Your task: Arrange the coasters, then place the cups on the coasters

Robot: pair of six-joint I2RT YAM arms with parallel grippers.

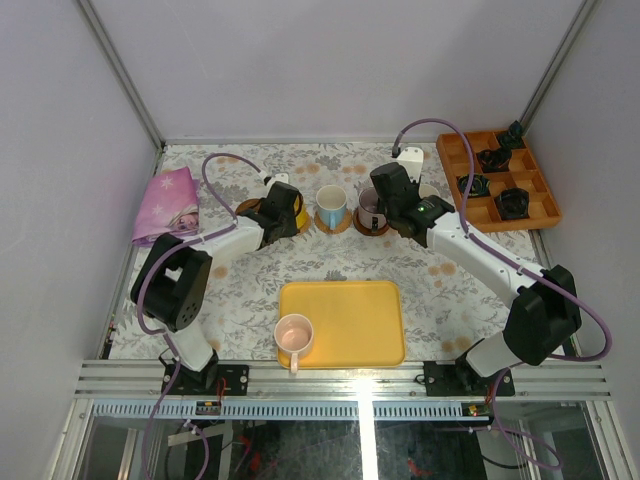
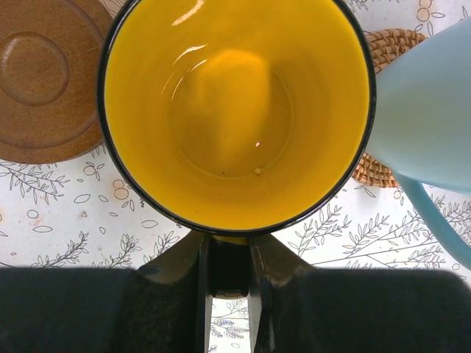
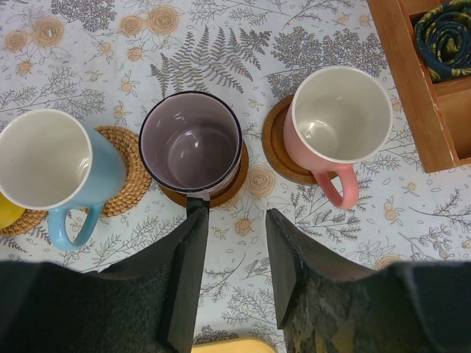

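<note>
Lighting was bright, even and diffuse; shadows were faint and short. Specular highlights marked the yellow cup (image 2: 235,110) interior. The left gripper (image 2: 229,254) in the foreground was underexposed and soft-focused.

Five cups: yellow cup (image 2: 235,110), light blue cup (image 3: 44,158), purple-grey cup (image 3: 190,140), pink cup (image 3: 338,114), cream-pink cup (image 1: 293,332). Five coasters: two woven tan coasters (image 3: 136,184), three dark brown coasters (image 2: 44,73). One yellow tray (image 1: 350,320), one pink cloth (image 1: 167,203), one orange box (image 1: 465,150) showing four dark objects (image 1: 492,158).
</note>
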